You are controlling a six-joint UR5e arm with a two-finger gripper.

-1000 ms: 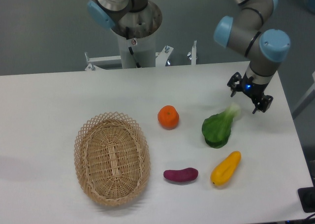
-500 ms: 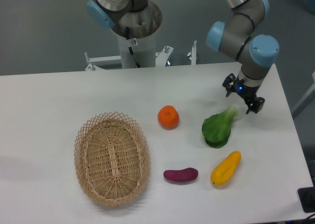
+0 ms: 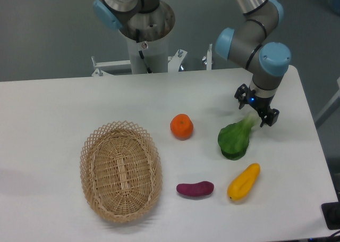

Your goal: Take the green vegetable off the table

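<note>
Toward the table's right edge, nearer the far side: gripper [image 3: 256,110], fingers spread apart and gripping nothing, poised over the pale stem end of the green vegetable [image 3: 235,137] (whether a fingertip touches the stem cannot be told). Green vegetable: bok-choy form, dark glossy leaf, lying flat on the white table [image 3: 53,109], right of centre. Orange [image 3: 181,126]: just left of the vegetable, apart from it. Yellow banana-shaped item [image 3: 244,181]: toward the near right corner. Purple eggplant-like item [image 3: 195,189]: left of the yellow one, near edge. Oval wicker basket [image 3: 120,170]: left of centre, near side.
</note>
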